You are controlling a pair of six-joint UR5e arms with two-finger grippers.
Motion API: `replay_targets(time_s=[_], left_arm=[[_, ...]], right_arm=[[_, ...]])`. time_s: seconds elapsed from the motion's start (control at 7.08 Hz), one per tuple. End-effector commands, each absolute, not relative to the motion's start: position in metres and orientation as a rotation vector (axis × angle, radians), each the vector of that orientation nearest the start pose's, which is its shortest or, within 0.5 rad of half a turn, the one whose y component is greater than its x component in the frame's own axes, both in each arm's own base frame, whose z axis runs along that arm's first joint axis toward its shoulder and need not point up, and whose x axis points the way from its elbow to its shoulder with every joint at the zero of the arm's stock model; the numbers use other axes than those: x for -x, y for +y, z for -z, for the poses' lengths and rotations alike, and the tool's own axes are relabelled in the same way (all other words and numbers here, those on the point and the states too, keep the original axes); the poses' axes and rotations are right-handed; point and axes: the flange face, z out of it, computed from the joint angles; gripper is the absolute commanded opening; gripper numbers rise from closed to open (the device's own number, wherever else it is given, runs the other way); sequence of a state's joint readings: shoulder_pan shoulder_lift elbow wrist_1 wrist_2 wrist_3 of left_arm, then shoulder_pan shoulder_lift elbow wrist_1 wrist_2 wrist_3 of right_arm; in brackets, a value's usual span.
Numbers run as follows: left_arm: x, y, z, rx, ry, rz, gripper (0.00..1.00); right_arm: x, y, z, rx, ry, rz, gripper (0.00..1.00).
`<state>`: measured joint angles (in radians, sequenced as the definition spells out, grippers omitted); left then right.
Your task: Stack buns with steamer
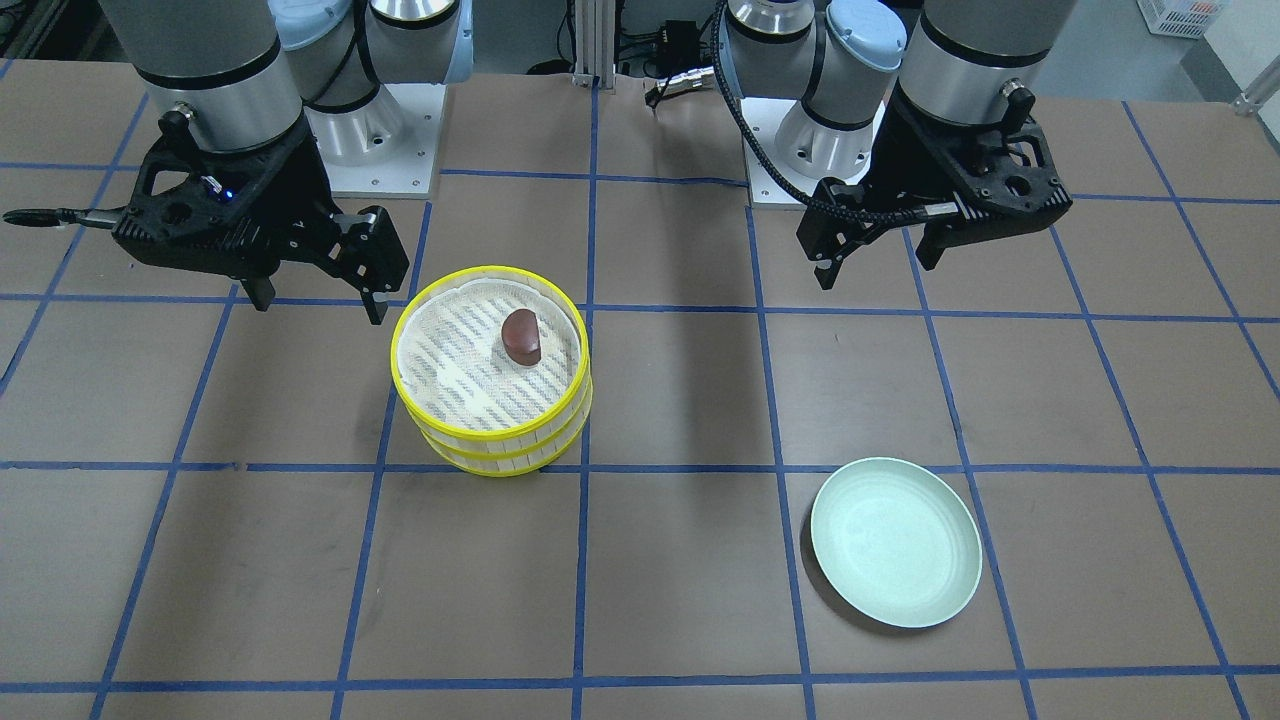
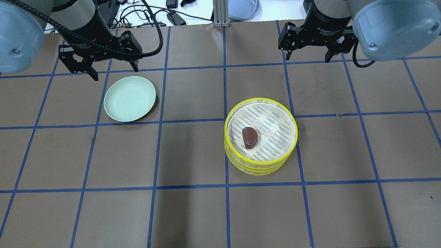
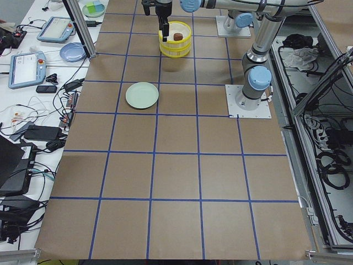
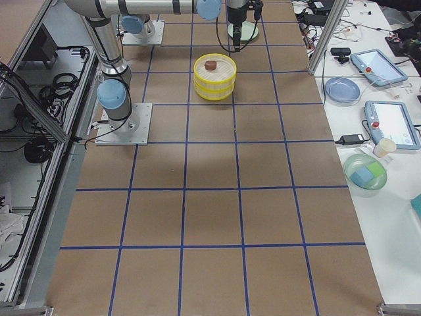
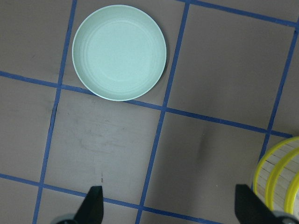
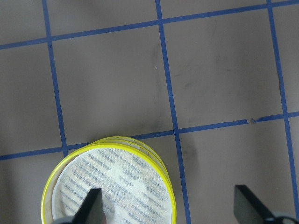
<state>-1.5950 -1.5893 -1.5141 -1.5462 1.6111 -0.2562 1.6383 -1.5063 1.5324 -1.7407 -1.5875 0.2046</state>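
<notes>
Two yellow-rimmed steamer trays [image 2: 260,136] stand stacked on the table. A dark reddish-brown bun [image 2: 249,137] lies on the cloth liner of the top tray, also in the front view [image 1: 521,335]. The cream-white bun is out of view. The pale green plate [image 2: 130,98] is empty. My left gripper [image 2: 112,72] is open and empty, raised just beyond the plate. My right gripper [image 2: 308,57] is open and empty, raised beyond the steamer. The left wrist view shows the plate [image 5: 119,51] and the steamer's edge [image 5: 280,182]. The right wrist view shows the steamer [image 6: 110,186] below the fingers [image 6: 91,207].
The brown table carries a blue tape grid [image 2: 225,120]. The arm bases [image 1: 370,140] stand at the robot's side of the table. Tablets, bowls and cables [image 3: 33,61] lie on a side bench off the table.
</notes>
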Motion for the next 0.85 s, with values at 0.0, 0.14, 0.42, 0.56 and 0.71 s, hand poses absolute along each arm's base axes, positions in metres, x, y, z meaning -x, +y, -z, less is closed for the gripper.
replay_targets(time_s=[0.0,0.14,0.42,0.56,0.71], left_arm=[[0.137,-0.503,-0.510,0.375,3.086,0.105,1.00],[0.139,-0.501,-0.507,0.368,3.088,0.093,1.00],[0.143,-0.502,-0.502,0.361,3.090,0.079,1.00],[0.143,-0.501,-0.501,0.361,3.088,0.075,1.00],[0.143,-0.501,-0.500,0.360,3.088,0.070,1.00]], right_arm=[[-0.167,-0.523,-0.491,-0.216,3.125,0.226,1.00],[-0.167,-0.522,-0.492,-0.216,3.125,0.228,1.00],[-0.167,-0.522,-0.492,-0.216,3.125,0.228,1.00],[-0.167,-0.522,-0.492,-0.216,3.125,0.228,1.00],[-0.167,-0.523,-0.491,-0.216,3.125,0.226,1.00]])
